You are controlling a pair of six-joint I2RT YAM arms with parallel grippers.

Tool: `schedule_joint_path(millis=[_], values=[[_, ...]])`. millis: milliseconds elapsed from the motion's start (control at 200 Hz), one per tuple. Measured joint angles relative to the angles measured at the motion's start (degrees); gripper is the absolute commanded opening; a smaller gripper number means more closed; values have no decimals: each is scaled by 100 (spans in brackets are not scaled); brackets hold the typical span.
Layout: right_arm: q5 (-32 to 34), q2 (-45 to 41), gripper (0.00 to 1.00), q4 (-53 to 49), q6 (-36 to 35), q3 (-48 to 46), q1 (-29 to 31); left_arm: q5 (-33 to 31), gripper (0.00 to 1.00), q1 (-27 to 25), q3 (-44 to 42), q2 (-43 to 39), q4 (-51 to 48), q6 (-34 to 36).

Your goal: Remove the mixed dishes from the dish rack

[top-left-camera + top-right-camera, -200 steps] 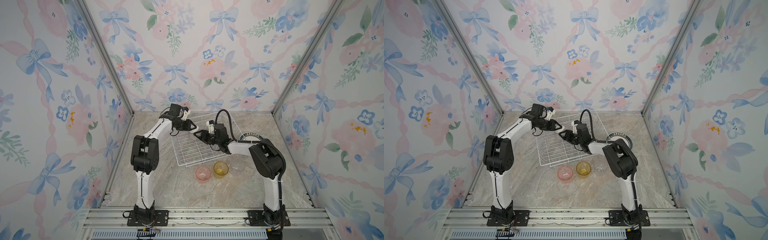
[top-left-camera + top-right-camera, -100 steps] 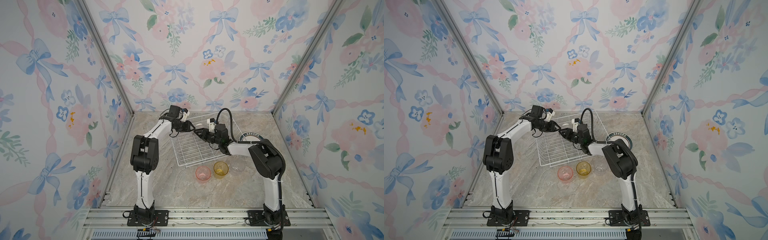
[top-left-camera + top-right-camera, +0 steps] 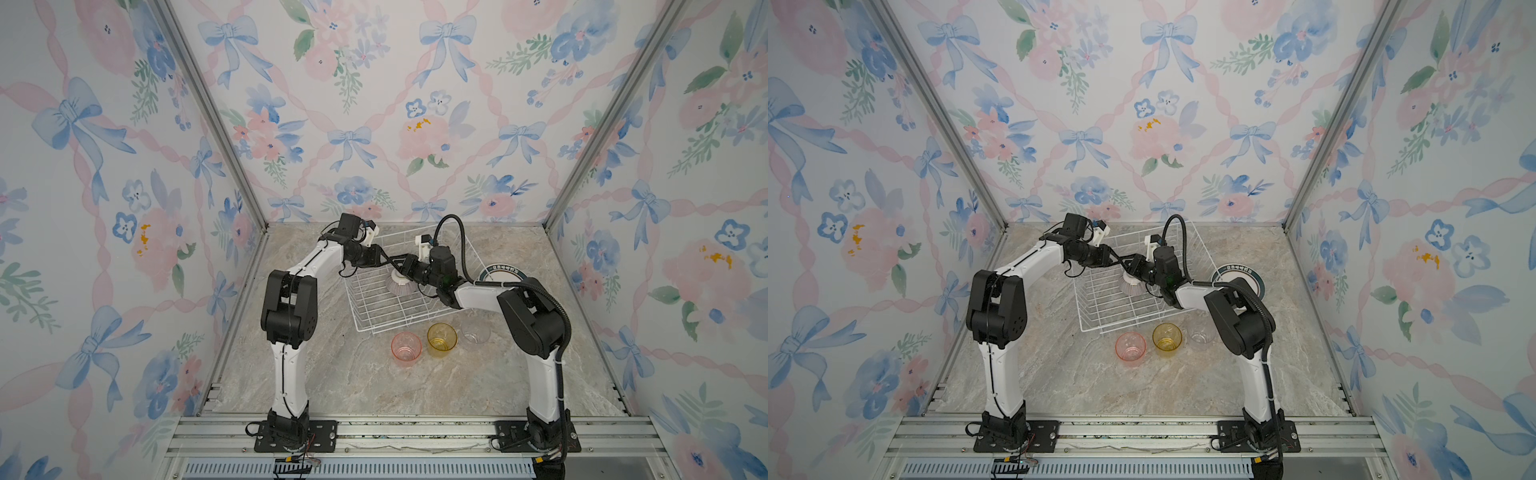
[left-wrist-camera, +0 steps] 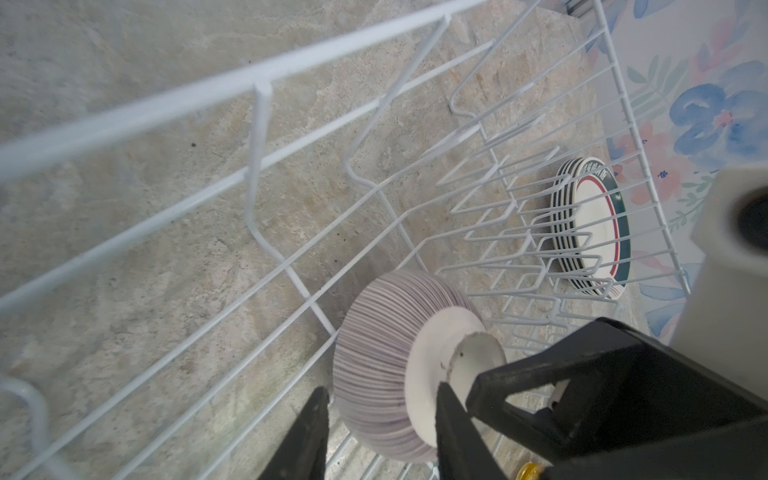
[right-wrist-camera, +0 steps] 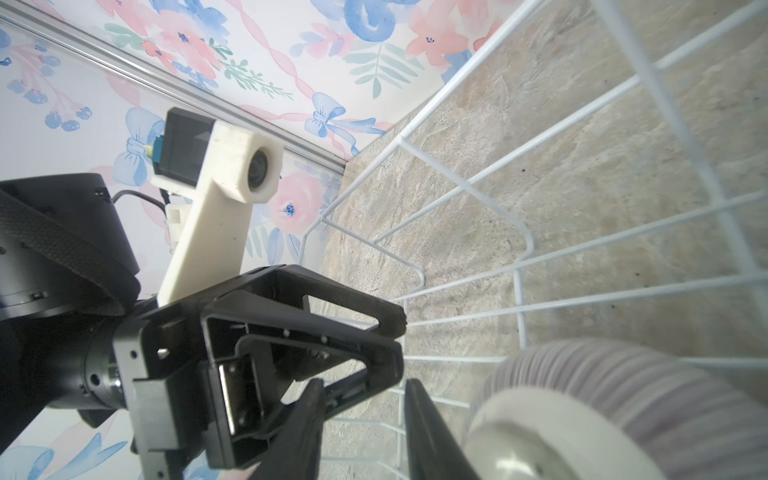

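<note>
Bowl sits upturned in dish rack, parted right claw close by.

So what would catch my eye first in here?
Likely the left arm and right arm meeting over a white wire dish rack at the back of the table, with an upturned ribbed bowl inside it. Then the pink tumbler, yellow tumbler and clear tumbler lined up before the rack, amid floral wallpaper.

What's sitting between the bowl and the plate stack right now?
The rack's upright prongs and side wall, seen in the left wrist view: the bowl sits inside the rack and the plates lie outside it.
</note>
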Motion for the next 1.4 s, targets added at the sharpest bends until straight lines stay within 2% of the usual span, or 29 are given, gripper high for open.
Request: schedule_joint_path(millis=[230, 350, 520, 705, 795, 900, 970, 1145, 1260, 1400], values=[[-15, -201, 41, -479, -271, -85, 0, -2, 40, 0, 0, 0, 0, 0], [7, -627, 44, -855, -538, -216, -15, -101, 44, -22, -140, -101, 11, 37], [160, -1360, 45, -1709, -1189, -271, -44, -463, 51, -144, -629, -680, -33, 146], [592, -2059, 49, -3045, -2090, -240, -103, -1217, 66, -721, -955, -1484, -105, 444], [774, -2319, 51, -3639, -2439, -201, -205, -1661, 67, -1147, -940, -1681, -219, 544], [944, -2614, 51, -4236, -2758, -190, -374, -2114, 59, -1554, -800, -1631, -579, 658], [1023, -2806, 52, -4548, -2892, -190, -483, -2361, 58, -1676, -654, -1478, -848, 675], [1104, -3259, 53, -4948, -3056, -262, -739, -2909, 66, -1867, -509, -1174, -1360, 632], [1119, -3451, 53, -5071, -3123, -352, -881, -2986, 71, -1978, -492, -1110, -1526, 588], [1117, -3560, 54, -5187, -3152, -476, -1051, -2988, 72, -2070, -378, -960, -1611, 579]])
